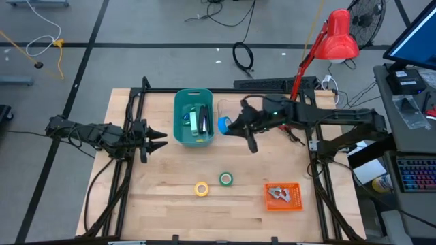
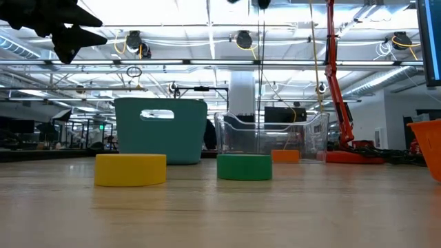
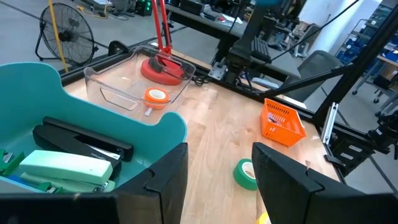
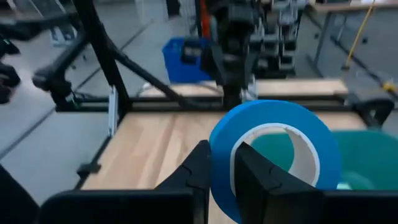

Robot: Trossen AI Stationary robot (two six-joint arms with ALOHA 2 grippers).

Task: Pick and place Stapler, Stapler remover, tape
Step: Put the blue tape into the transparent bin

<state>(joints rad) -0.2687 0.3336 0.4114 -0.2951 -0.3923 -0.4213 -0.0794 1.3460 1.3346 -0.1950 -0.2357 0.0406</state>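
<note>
Blue ring-shaped tape roll [image 4: 273, 158] stands on edge, pinched through its rim by the right gripper [image 1: 230, 126], just beside the teal plastic bin [image 1: 193, 116]; left gripper [image 1: 155, 138] waits half-open, empty.

1. We see a robotics lab: a wooden desk [image 1: 170, 204] framed by black rails.
2. We note exposed ceiling pipes [image 2: 207, 63], loose floor cables [image 1: 243, 56], a standing fan [image 3: 64, 29] and a keyboard [image 1: 414, 174].
</note>
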